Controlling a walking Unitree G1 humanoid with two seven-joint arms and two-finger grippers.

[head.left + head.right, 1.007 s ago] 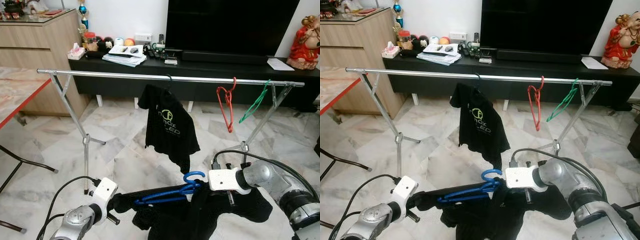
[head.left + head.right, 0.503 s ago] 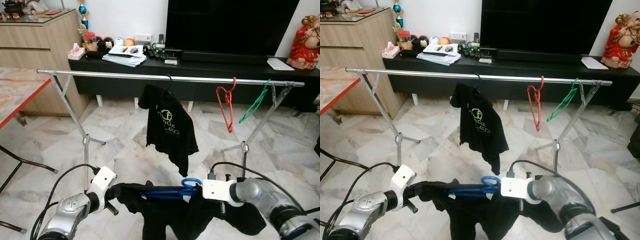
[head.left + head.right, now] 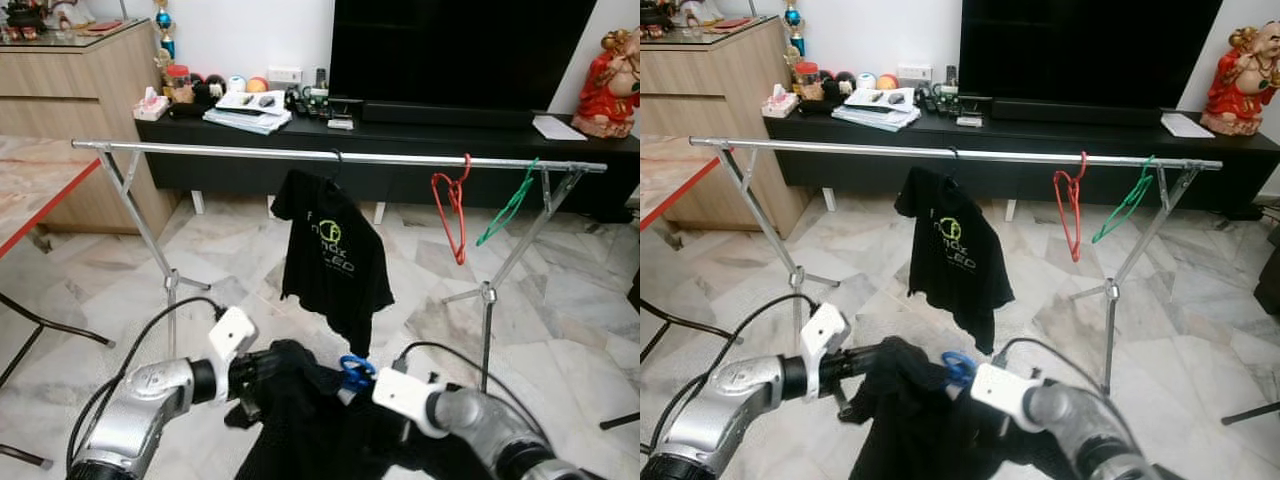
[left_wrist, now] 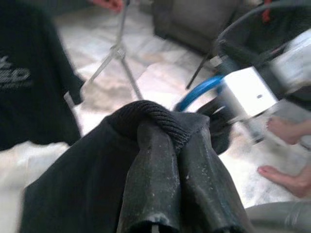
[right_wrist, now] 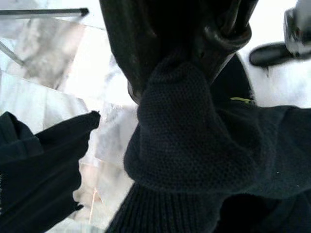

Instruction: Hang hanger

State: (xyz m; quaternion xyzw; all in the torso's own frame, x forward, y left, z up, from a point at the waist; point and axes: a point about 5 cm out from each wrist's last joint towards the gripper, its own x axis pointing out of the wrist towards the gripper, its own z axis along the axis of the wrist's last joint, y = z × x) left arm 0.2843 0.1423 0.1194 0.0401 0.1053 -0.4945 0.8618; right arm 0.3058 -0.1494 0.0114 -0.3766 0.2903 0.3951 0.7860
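Marble floor (image 3: 90,270), living room, black TV console (image 3: 400,125) behind a silver clothes rail (image 3: 250,152) spanning the view. On the rail: a black T-shirt with a yellow-green logo (image 3: 333,255) near the middle, an empty red hanger (image 3: 452,205) and a green hanger (image 3: 508,205) toward the robot's right end.

Change over the last second: both arms have swung in and turned, so the blue hanger (image 3: 353,373), which lay broadside with its whole bar showing, is now almost end-on, with just the hook peeking out above the dark knit garment (image 3: 300,420). The two wrists are closer together and the garment is bunched up higher between them. Likely reorienting the load to aim the hook at the rail; the hook remains low, well below the rail, so hanging is not yet done.

Left end effector (image 4: 167,141): fingers pressed together, pinching a ribbed fold of the knit garment, per the left wrist view. Right end effector (image 5: 194,53): fingers clamped on the same knit fabric by the hanger's hook end; whether it also grips the hanger itself can't be told.
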